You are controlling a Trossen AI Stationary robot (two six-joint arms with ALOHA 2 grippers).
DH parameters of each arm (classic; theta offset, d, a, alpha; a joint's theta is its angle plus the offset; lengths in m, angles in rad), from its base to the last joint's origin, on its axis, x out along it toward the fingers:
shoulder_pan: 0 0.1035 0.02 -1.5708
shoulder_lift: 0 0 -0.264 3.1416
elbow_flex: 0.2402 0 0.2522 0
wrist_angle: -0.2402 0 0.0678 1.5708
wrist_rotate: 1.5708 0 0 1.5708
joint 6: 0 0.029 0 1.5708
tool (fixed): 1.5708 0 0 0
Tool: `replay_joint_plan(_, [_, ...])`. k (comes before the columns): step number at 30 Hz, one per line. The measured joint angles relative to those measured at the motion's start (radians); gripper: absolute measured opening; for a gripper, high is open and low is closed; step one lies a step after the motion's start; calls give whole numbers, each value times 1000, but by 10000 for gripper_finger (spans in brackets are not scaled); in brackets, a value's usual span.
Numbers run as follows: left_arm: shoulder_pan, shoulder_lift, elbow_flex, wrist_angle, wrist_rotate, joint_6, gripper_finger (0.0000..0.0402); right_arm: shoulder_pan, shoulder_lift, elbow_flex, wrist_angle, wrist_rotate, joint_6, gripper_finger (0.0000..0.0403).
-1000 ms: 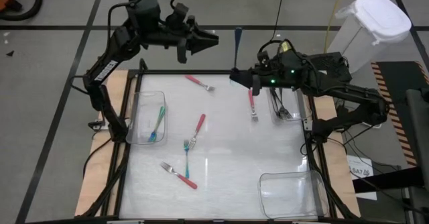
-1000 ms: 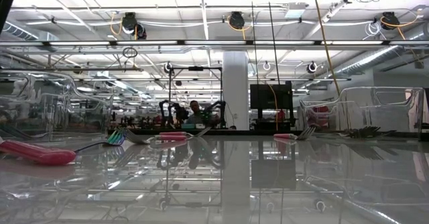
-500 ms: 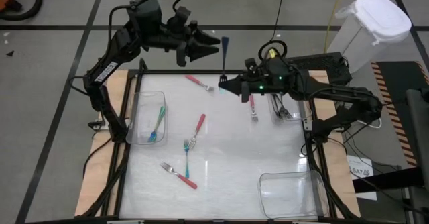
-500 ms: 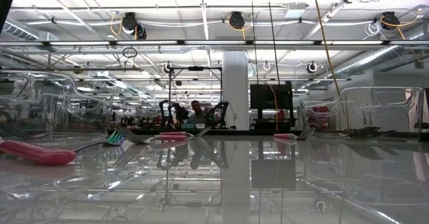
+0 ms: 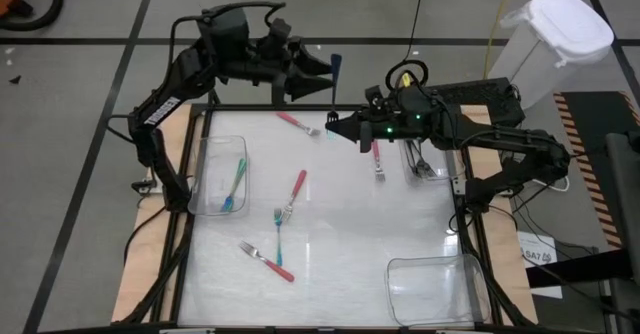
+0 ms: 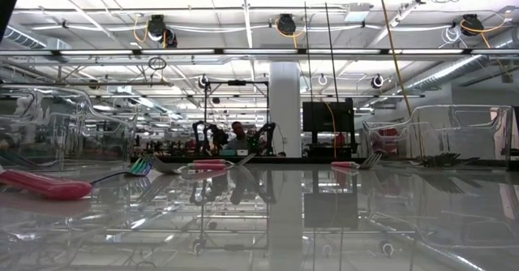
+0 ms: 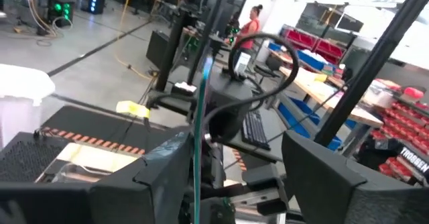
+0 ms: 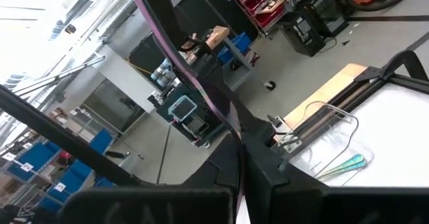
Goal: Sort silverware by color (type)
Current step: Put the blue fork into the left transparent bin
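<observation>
**Q:** Where is the fork you are working on?

**A:** The blue fork [image 5: 336, 66] stands upright in the air above the far edge of the surface [image 5: 340, 264]. My right pincer [image 5: 335, 126] is clenched on its lower end. My left pincer [image 5: 322, 70] is level with the handle. It is released, with its fingers [image 7: 167, 177] spread on either side of the handle and not pressing it.

**Q:** Why hold it upright?

**A:** I judge this to be a hand-over. Upright, the free end gives my left pincer something to close on. The left arm is also the one beside the left bin [image 5: 205, 174], where the teal forks [image 5: 232, 184] lie.

**Q:** What else is nearby, and how much room is there?

**A:** Below, on the surface:
- One pink fork [image 5: 298, 124] lies near the far edge, just under the meeting point.
- Another pink one [image 5: 376, 159] lies beside the black forks [image 5: 420, 159] at the right.
- A third pink fork [image 5: 295, 194] lies mid-surface, touching a loose teal fork [image 5: 278, 232].
- A fourth pink one [image 5: 270, 262] lies nearer the front.
- A second bin [image 5: 430, 284] sits at the front right corner.

The two pincers are close together, so I have little spare room at the exchange. The air between it and the left bin is open.
</observation>
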Motion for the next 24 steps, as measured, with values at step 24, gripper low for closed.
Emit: replay_joint_plan(24, [0, 27, -1, -11, -15, -30, 116, 0, 0, 0, 0, 0, -2, 4])
